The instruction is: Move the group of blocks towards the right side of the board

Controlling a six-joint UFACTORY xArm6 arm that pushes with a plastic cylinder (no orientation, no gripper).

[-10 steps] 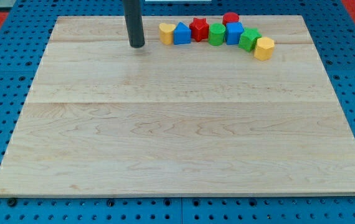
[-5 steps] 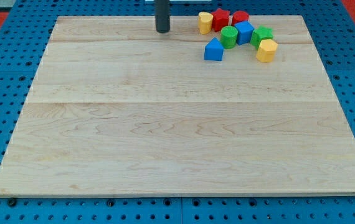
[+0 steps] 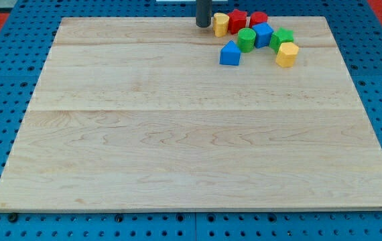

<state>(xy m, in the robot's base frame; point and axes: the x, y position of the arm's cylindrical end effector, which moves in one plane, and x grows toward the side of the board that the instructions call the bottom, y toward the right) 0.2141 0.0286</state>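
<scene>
Since a moment ago, my tip (image 3: 204,25) has slid rightward along the pale wooden tabletop's (image 3: 177,147) top edge, apparently touching the yellow block (image 3: 220,24). No pincer exists. Blue house-shaped block (image 3: 230,53) moved right earlier; the cluster needs further pushing right.

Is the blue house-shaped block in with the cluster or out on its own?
Out: the blue house-shaped block sits below the green cylinder, not touching it. My tip is just left of the yellow block.
</scene>
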